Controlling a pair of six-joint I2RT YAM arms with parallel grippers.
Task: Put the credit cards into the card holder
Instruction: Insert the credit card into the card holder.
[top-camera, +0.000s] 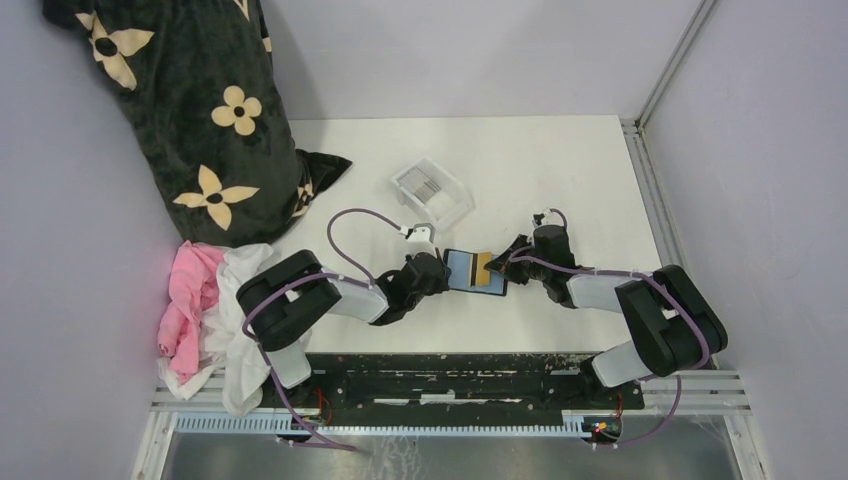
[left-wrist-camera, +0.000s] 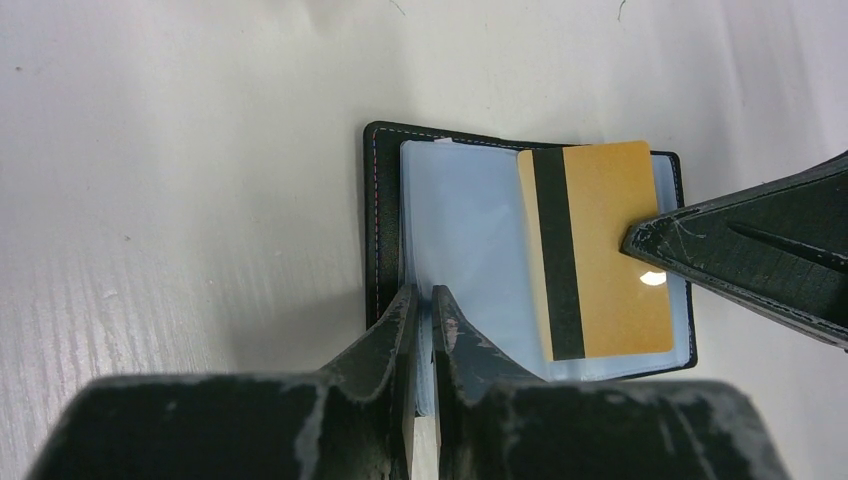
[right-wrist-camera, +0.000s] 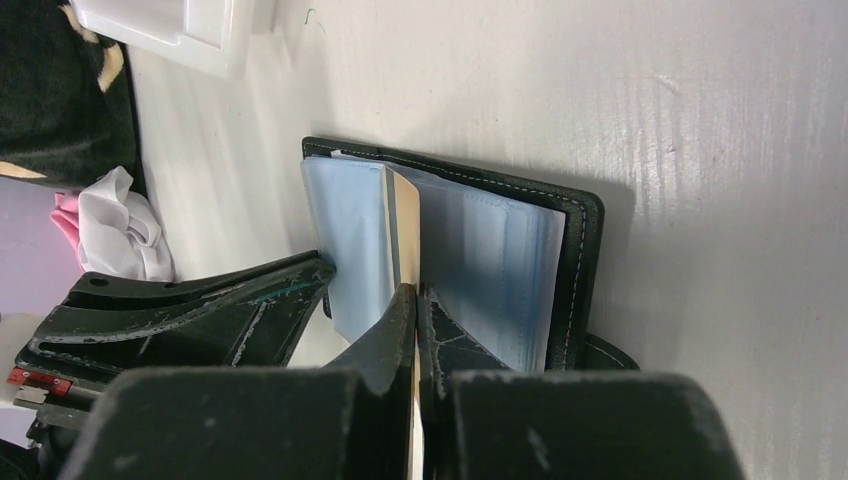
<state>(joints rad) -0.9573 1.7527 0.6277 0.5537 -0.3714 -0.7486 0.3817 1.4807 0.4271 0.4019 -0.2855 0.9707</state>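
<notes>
The black card holder lies open on the table between my two grippers, its bluish clear sleeves facing up. My left gripper is shut on the near edge of one sleeve of the card holder. My right gripper is shut on a tan-orange credit card with a black stripe, held at a slant against the sleeves on the holder's right half. I cannot tell whether the card is inside a slot. Several grey credit cards lie in a clear tray.
The clear plastic tray stands just behind the card holder. A black flowered cushion and pink and white cloths fill the left side. Grey walls close in the table at the back and right.
</notes>
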